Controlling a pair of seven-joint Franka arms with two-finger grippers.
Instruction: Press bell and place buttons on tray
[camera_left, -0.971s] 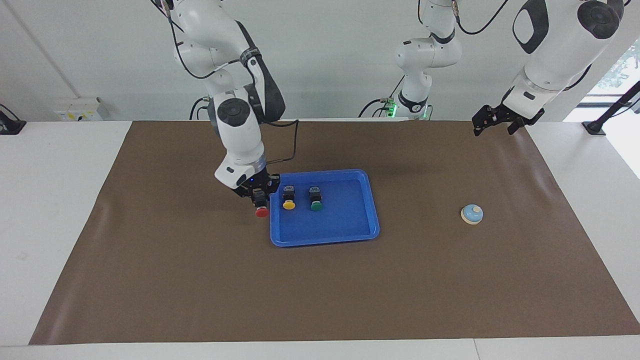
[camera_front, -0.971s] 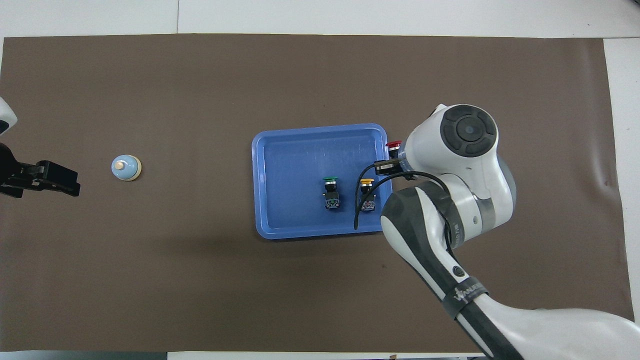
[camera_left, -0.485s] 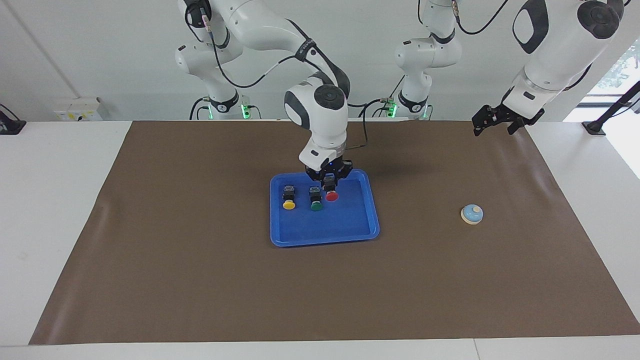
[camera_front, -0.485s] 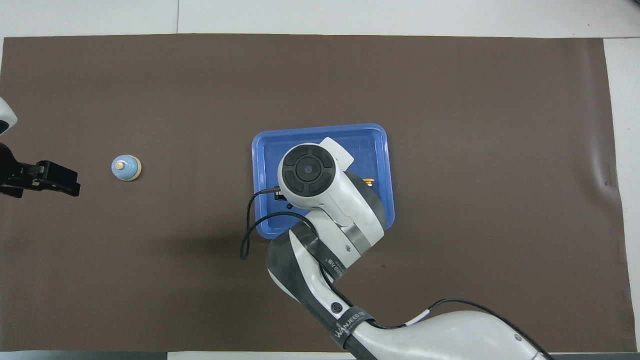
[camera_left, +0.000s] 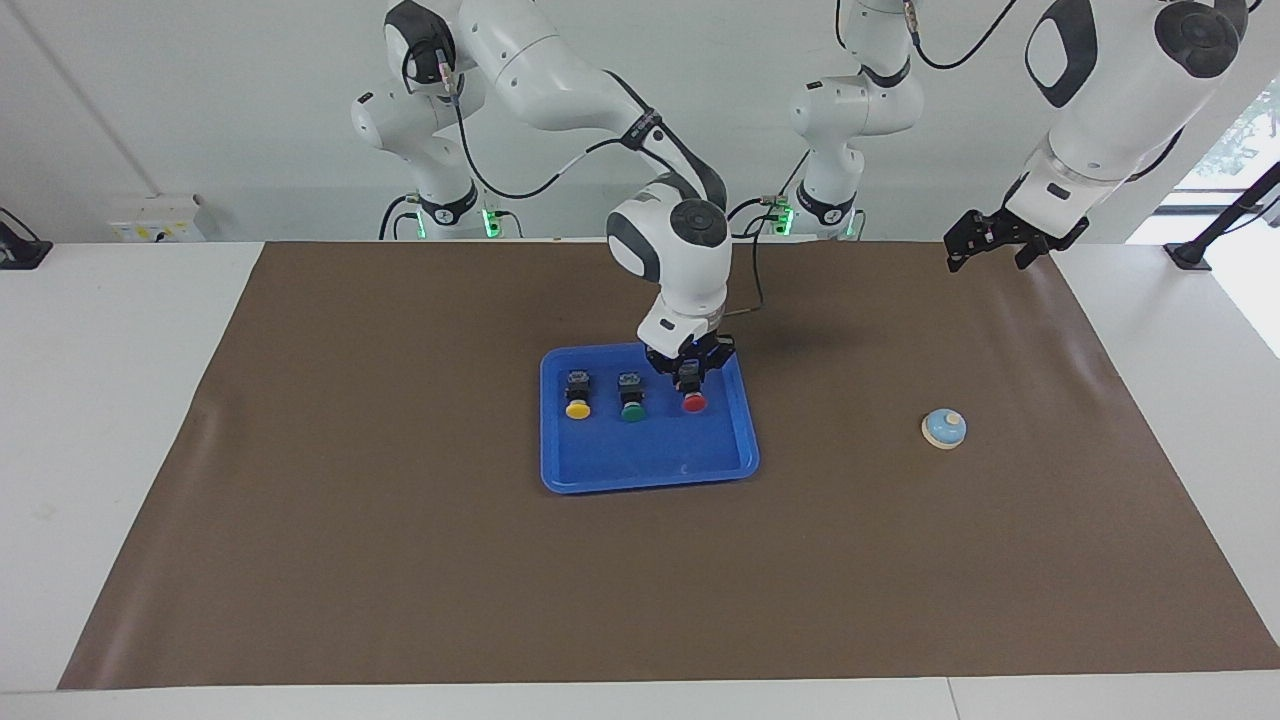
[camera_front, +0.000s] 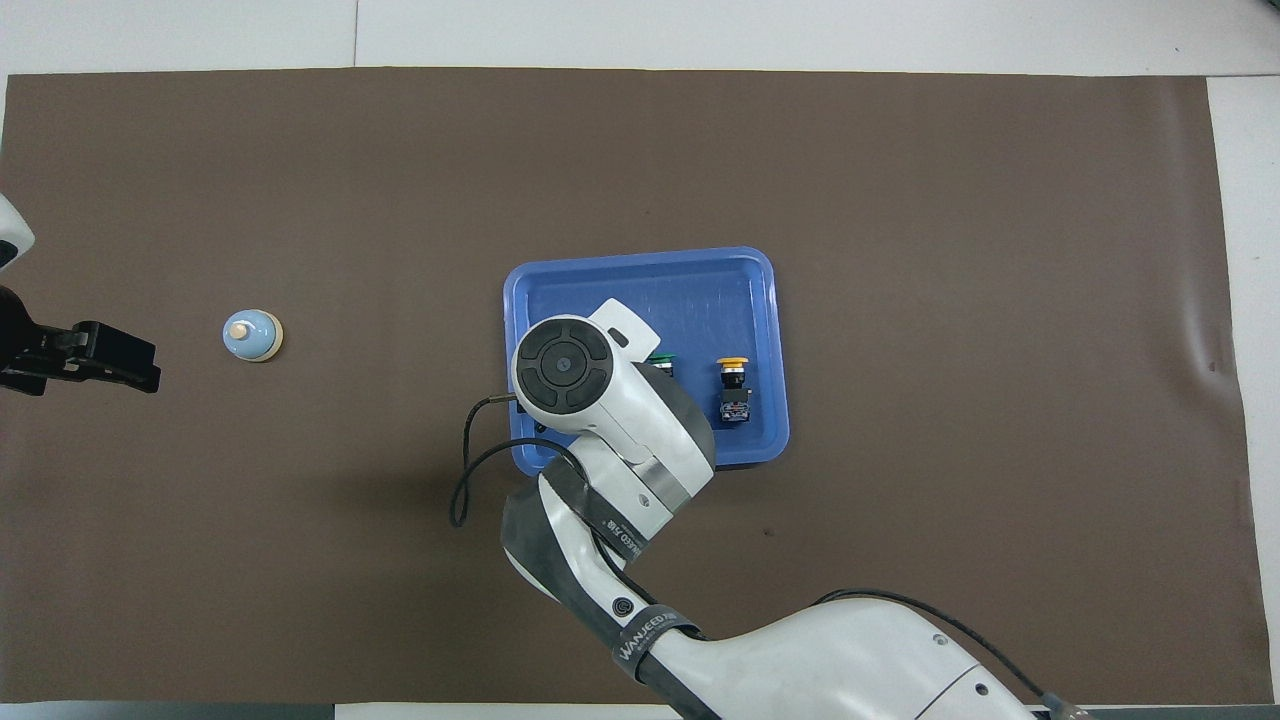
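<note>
The right gripper (camera_left: 690, 384) is clamping the red button (camera_left: 693, 398) over the tray (camera_left: 648, 475), beside the green button (camera_left: 631, 397); the left gripper (camera_left: 985, 245) is waiting, fingers spread.

White table (camera_left: 120, 400), brown mat (camera_left: 400, 550) (covering most), blue tray (camera_left: 650, 470), bell (camera_left: 943, 428)

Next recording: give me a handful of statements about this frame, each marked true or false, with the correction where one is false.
1. The right gripper holds the red button over the tray. True.
2. The yellow button lies on the brown mat beside the tray. False: it is in the tray, next to the green button.
3. The bell sits on the mat toward the left arm's end of the table. True.
4. The left gripper is pressing the bell. False: it waits raised over the mat's edge, jaws open, apart from the bell.
</note>
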